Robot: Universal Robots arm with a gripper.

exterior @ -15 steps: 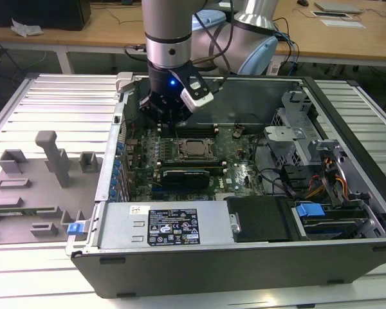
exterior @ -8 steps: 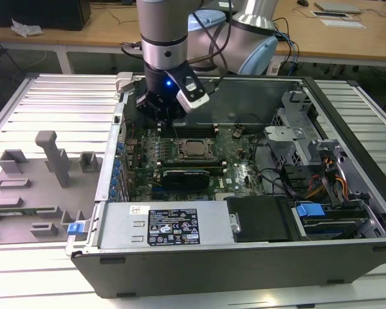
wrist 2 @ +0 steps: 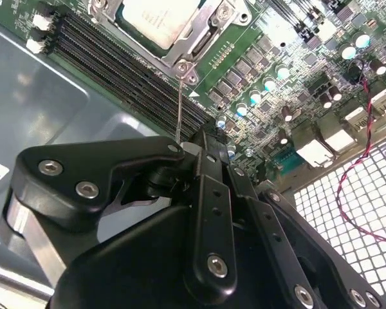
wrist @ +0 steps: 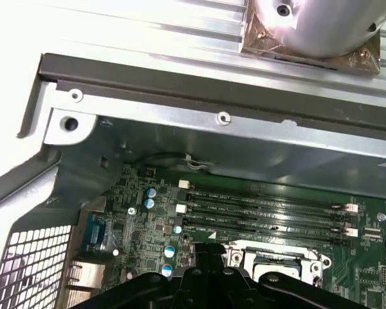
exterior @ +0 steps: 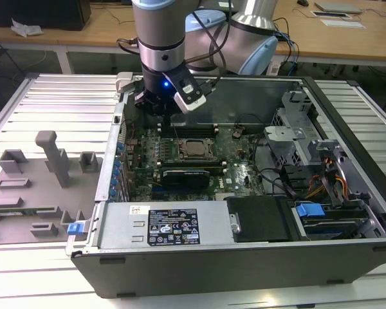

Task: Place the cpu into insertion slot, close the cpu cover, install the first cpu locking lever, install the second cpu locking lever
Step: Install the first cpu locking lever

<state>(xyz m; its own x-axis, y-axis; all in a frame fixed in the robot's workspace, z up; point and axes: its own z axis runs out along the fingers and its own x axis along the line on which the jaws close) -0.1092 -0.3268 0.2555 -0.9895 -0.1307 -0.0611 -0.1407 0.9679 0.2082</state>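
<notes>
My hand [wrist 2: 202, 147] narrow, fingers drawn together at free end of thin steel wire locking lever [wrist 2: 179, 103], placed to work it; pinching or only pushing, cannot tell; pale silvery square cpu [wrist 2: 156, 18] seated in socket; thin silvery metal cpu cover frame [wrist 2: 194, 40] down over it.

arm [exterior: 161, 32]: silver-grey cylindrical segments, pale blue joint caps, black band at the wrist with a lit blue light [exterior: 165, 82]; black cables [exterior: 213, 45] alongside; white-and-black camera module [exterior: 192, 94]; gripper [wrist 2: 199, 143]: matte black linkage plates, silver round-head screws [wrist 2: 208, 262]
</notes>
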